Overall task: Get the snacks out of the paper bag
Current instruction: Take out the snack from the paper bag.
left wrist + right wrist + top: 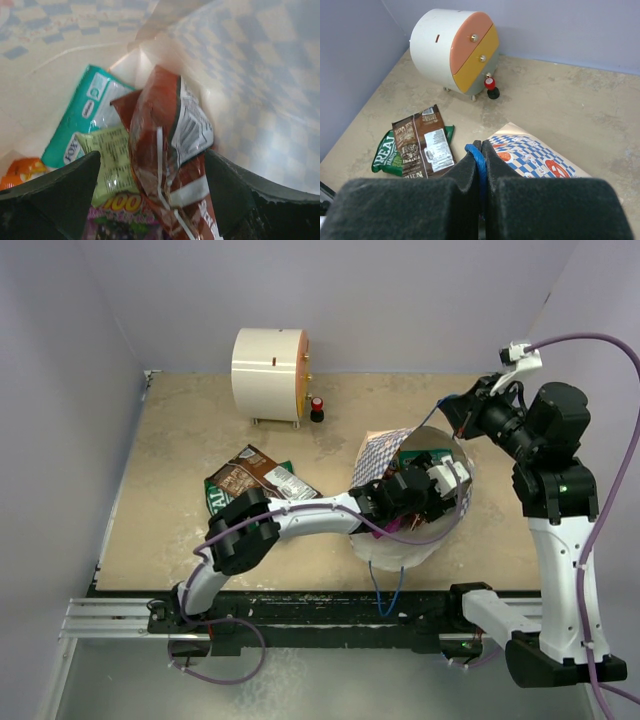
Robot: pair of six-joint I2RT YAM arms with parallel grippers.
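The paper bag (pixel 383 455) stands open at the table's middle right; its checkered outside shows in the right wrist view (pixel 530 155). My left gripper (pixel 418 495) is inside it, open (pixel 155 200), its fingers (pixel 50 200) on either side of an orange-red packet (pixel 165 150). Beside that lie teal (pixel 82 120), pale green (pixel 110 155), purple (pixel 115 225) and orange (pixel 20 170) packets. My right gripper (pixel 452 412) is shut (pixel 481 147) on the bag's blue cord handle (pixel 476 152), held up. A brown packet (pixel 250 477) lies on a green one (pixel 213 498) on the table, left of the bag.
A white cylindrical drum (pixel 270 375) with orange and yellow fronts (pixel 470 50) stands at the back, a small red-and-black object (pixel 317 408) beside it. The bag's second blue handle (pixel 388 592) hangs toward the near edge. Grey walls close in the left and back sides.
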